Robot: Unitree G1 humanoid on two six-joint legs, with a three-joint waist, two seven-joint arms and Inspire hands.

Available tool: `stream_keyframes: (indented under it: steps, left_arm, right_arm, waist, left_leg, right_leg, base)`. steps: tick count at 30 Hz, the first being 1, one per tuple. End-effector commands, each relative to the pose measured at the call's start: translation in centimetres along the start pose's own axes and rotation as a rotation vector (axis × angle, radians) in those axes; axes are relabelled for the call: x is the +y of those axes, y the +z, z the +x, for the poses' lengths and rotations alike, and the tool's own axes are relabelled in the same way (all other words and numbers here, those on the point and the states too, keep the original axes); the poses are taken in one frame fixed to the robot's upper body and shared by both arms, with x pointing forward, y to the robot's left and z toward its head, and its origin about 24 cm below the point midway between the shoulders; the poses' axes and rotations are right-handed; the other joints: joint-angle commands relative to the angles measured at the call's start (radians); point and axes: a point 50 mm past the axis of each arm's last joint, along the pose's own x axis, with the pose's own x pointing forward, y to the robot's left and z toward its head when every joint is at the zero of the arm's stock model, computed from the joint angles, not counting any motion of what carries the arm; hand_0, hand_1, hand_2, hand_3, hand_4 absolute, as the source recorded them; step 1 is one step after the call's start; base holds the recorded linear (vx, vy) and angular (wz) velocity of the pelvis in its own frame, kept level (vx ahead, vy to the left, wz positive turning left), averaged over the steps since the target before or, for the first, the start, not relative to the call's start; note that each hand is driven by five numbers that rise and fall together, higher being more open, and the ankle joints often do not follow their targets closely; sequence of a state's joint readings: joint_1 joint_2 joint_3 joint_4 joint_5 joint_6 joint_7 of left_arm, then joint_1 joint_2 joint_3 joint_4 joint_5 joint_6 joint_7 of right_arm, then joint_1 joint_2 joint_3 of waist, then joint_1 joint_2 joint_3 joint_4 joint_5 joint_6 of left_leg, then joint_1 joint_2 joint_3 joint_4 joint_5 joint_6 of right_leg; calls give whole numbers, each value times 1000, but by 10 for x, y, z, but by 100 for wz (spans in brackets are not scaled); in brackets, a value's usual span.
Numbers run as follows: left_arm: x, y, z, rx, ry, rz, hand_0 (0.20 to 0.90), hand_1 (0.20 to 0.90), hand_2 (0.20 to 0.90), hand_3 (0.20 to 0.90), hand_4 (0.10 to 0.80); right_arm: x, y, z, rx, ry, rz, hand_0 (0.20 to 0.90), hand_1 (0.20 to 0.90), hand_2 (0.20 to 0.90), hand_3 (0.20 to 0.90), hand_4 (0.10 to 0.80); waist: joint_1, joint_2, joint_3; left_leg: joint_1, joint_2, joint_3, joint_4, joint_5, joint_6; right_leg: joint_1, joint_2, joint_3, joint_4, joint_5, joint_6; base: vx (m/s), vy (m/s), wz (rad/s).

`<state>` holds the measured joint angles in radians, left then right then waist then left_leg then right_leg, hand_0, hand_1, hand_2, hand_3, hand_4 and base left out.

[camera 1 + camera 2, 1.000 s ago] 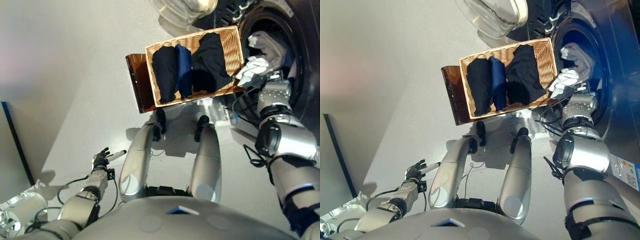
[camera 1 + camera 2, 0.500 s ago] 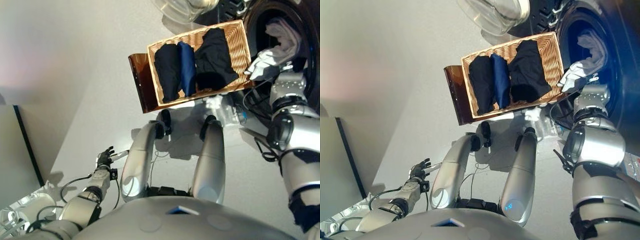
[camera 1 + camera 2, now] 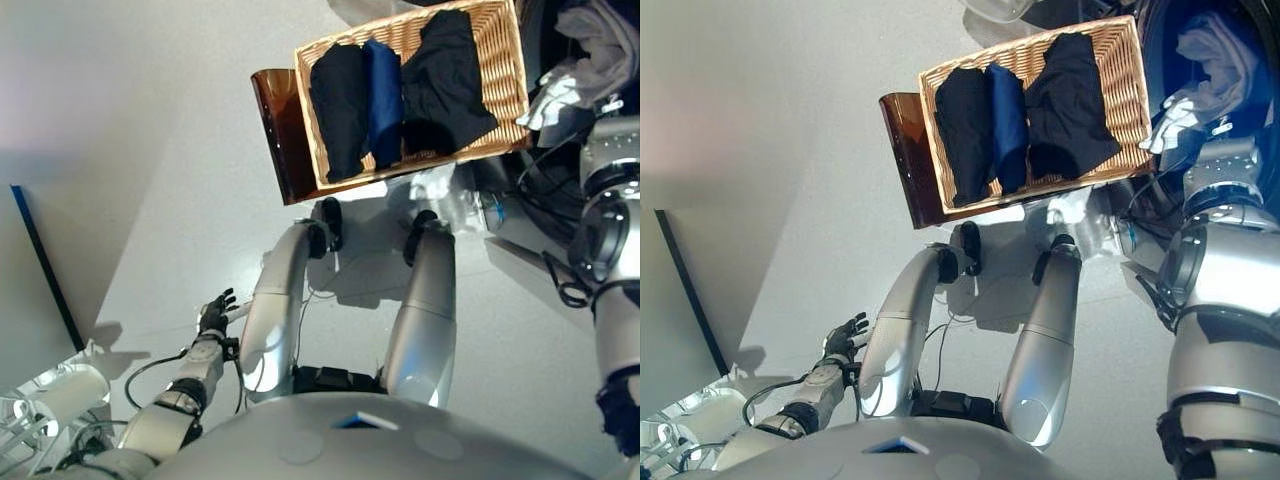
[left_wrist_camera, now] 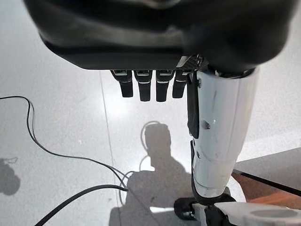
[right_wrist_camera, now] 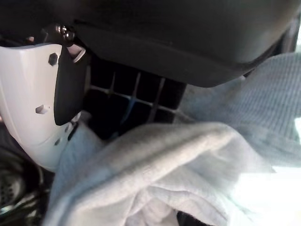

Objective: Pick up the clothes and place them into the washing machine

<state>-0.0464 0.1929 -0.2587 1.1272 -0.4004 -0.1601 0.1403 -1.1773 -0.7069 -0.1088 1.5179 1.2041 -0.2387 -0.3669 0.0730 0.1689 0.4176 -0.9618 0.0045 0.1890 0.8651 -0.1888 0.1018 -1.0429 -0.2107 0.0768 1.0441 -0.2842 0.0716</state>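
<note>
A shallow wicker basket (image 3: pixel 512 62) rests on a low dark brown box (image 3: pixel 275 140) beside the washing machine's opening (image 3: pixel 1175 25). In the basket lie a black garment (image 3: pixel 340 100), a blue one (image 3: pixel 383 85) and another black one (image 3: pixel 450 70). My right hand (image 3: pixel 572 92) is at the machine's opening, past the basket's right end. It is shut on a light grey garment (image 5: pixel 164 160), which hangs into the drum (image 3: pixel 1215 55). My left hand (image 3: pixel 212 318) hangs low at the left, open and empty, beside my leg.
The machine's glass door (image 3: pixel 995 6) stands open above the basket's far side. A light grey panel with a dark blue edge stands at the left. A silver object (image 3: pixel 60 395) lies at the lower left. Bare grey floor (image 3: pixel 150 150) lies left of the box.
The camera has shifted. My right hand has carried the light grey garment a little further past the basket's end into the machine's opening. The left hand has moved a little.
</note>
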Motion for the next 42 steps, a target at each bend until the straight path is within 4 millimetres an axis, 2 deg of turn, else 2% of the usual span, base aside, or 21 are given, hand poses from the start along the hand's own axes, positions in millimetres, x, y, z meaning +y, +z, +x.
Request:
stream_keyframes:
  steps: [1, 7, 12, 14, 16, 18, 19, 21, 22, 25, 28, 31, 32, 33, 37, 42]
  left_arm:
    - [34, -45, -16, 122, 90, 75, 900, 900, 900, 900, 800]
    - [37, -42, -14, 126, 109, 95, 900, 900, 900, 900, 800]
    - [40, -40, -12, 134, 126, 99, 900, 900, 900, 900, 800]
    - [41, -39, -11, 131, 136, 98, 900, 900, 900, 900, 800]
    - [40, -37, -10, 124, 142, 97, 900, 900, 900, 900, 800]
    - [40, -33, -9, 115, 152, 94, 900, 900, 900, 900, 800]
    - [39, -31, -8, 109, 158, 90, 900, 900, 900, 900, 800]
    - [39, -30, -8, 111, 162, 89, 900, 900, 900, 900, 800]
    - [39, -30, -7, 117, 169, 88, 900, 900, 900, 900, 800]
    - [41, -31, -7, 126, 177, 89, 900, 900, 900, 900, 800]
    - [40, -30, -6, 134, 185, 83, 900, 900, 900, 900, 800]
    - [39, -29, -6, 142, 191, 74, 900, 900, 900, 900, 800]
    - [39, -30, -6, 143, 191, 74, 900, 900, 900, 900, 800]
    - [39, -29, -5, 144, 192, 71, 900, 900, 900, 900, 800]
    - [37, -31, -6, 158, 201, 61, 900, 900, 900, 900, 800]
    - [37, -30, -5, 161, 216, 61, 900, 900, 900, 900, 800]
  right_arm:
    - [2, 94, 4, -303, 55, 4, 900, 900, 900, 900, 800]
    - [-3, 88, 6, -276, 49, -3, 900, 900, 900, 900, 800]
    - [1, 82, 5, -276, 76, -8, 900, 900, 900, 900, 800]
    - [12, 75, 2, -308, 103, -159, 900, 900, 900, 900, 800]
    - [18, 72, -1, -320, 116, -209, 900, 900, 900, 900, 800]
    - [28, 60, -5, -325, 147, -296, 900, 900, 900, 900, 800]
    - [35, 47, -8, -321, 181, -371, 900, 900, 900, 900, 800]
    - [35, 39, -9, -305, 190, -384, 900, 900, 900, 900, 800]
    - [35, 27, -10, -277, 202, -392, 900, 900, 900, 900, 800]
    - [34, 16, -11, -256, 209, -397, 900, 900, 900, 900, 800]
    - [33, -2, -14, -221, 229, -405, 900, 900, 900, 900, 800]
    - [31, -24, -19, -187, 261, -422, 900, 900, 900, 900, 800]
    - [31, -24, -19, -186, 259, -423, 900, 900, 900, 900, 800]
    - [29, -30, -20, -178, 266, -430, 900, 900, 900, 900, 800]
    - [16, -59, -27, -128, 291, -444, 900, 900, 900, 900, 800]
    - [4, -80, -33, -126, 298, -539, 900, 900, 900, 900, 800]
  waist:
    - [-5, 3, -109]
    - [8, 4, -127]
    - [13, 2, -141]
    - [14, 4, -143]
    - [13, 6, -141]
    - [8, 8, -139]
    - [6, 8, -143]
    - [5, 7, -144]
    - [4, 7, -152]
    - [2, 6, -156]
    - [0, 4, -164]
    - [-2, -1, -169]
    - [-2, -2, -173]
    - [-4, -4, -171]
    - [-15, -24, -170]
    - [-22, -45, -167]
  left_leg:
    - [46, 19, -48, 62, -126, -87]
    - [83, 12, -48, 2, -108, -86]
    - [136, 2, -48, -92, -77, -85]
    - [166, -6, -41, -139, -55, -87]
    - [179, -8, -39, -158, -46, -88]
    - [207, -14, -37, -193, -31, -88]
    - [224, -17, -33, -216, -23, -89]
    - [238, -18, -34, -234, -17, -90]
    - [256, -20, -36, -253, -10, -92]
    - [275, -26, -40, -276, -1, -94]
    - [309, -32, -40, -322, 14, -97]
    - [348, -39, -38, -404, 74, -94]
    - [361, -42, -48, -403, 50, -101]
    - [365, -43, -40, -428, 83, -96]
    - [421, -48, -46, -496, 109, -96]
    - [463, -50, -48, -552, 129, -97]
  right_leg:
    - [46, 57, -40, -43, -51, -88]
    - [76, 53, -43, -87, -37, -84]
    - [114, 53, -35, -158, -5, -76]
    - [140, 47, -31, -198, 15, -74]
    - [153, 46, -31, -212, 22, -74]
    - [175, 45, -28, -237, 34, -72]
    - [192, 43, -29, -257, 42, -70]
    - [207, 43, -32, -271, 46, -69]
    - [227, 40, -33, -286, 52, -66]
    - [249, 39, -38, -307, 62, -62]
    - [284, 39, -43, -346, 77, -55]
    - [323, 39, -58, -428, 139, -50]
    - [335, 40, -53, -422, 113, -44]
    - [342, 39, -61, -455, 150, -46]
    - [401, 41, -72, -525, 179, -36]
    - [448, 38, -79, -592, 210, -27]
  base:
    - [0, 0, 0]
    - [27, 1, 0]
    - [33, 13, -3]
    - [24, 30, -6]
    - [9, 20, -5]
    - [19, 10, -5]
    - [37, 2, -7]
    - [35, -2, -7]
    - [31, -4, -5]
    - [34, 3, -1]
    - [45, 6, -1]
    - [-14, 13, -2]
    - [49, 4, -4]
    - [35, 0, -1]
    - [31, -8, 4]
    - [33, 0, -7]
